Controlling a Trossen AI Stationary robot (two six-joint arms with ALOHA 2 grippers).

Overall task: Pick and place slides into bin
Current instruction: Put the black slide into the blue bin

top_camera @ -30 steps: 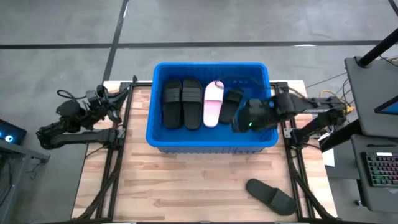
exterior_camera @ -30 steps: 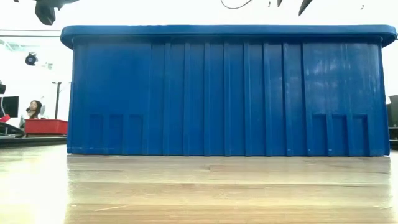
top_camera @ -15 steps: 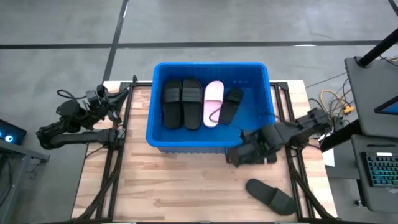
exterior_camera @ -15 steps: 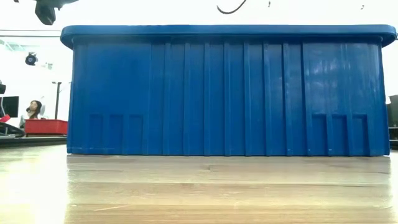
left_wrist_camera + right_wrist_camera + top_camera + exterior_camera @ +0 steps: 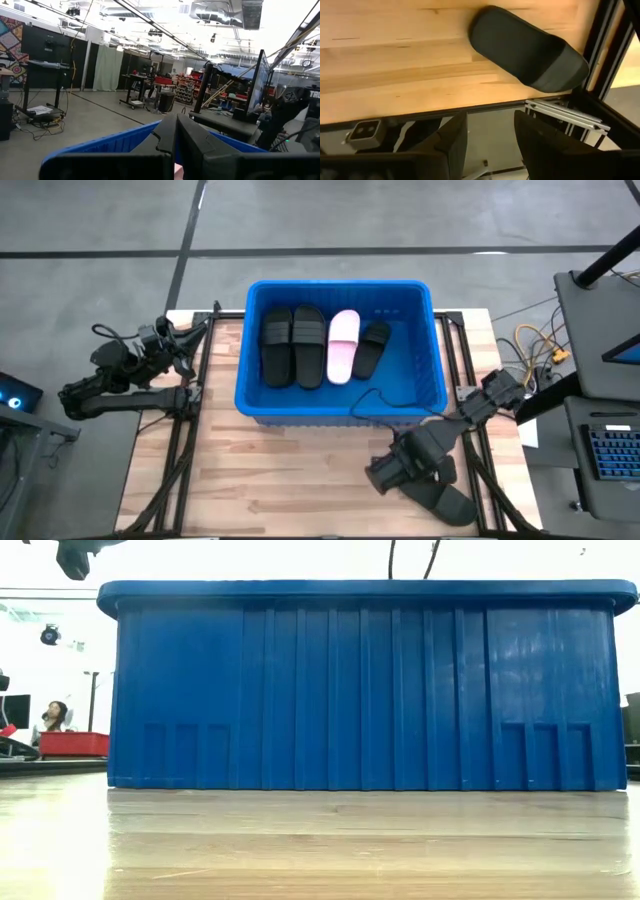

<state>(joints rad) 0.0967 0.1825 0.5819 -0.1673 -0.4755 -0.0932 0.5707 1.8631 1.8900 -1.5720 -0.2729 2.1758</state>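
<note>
While hovering over the near right table edge, the right gripper (image 5: 385,476) is standing with fingers apart, gripping nothing, above the last black slide (image 5: 527,49). Probably light, soft foam; pinching the strap looks best. Farther back, the bin (image 5: 412,402) is holding three black slides and one pink (image 5: 343,345). Far left, the left gripper (image 5: 181,345) is waiting clenched, empty.

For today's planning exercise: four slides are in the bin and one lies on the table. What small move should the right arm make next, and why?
Probably lower the right gripper onto the black slide at the table's near right corner. Its fingers are apart, holding nothing, and that slide alone remains outside the bin.
</note>
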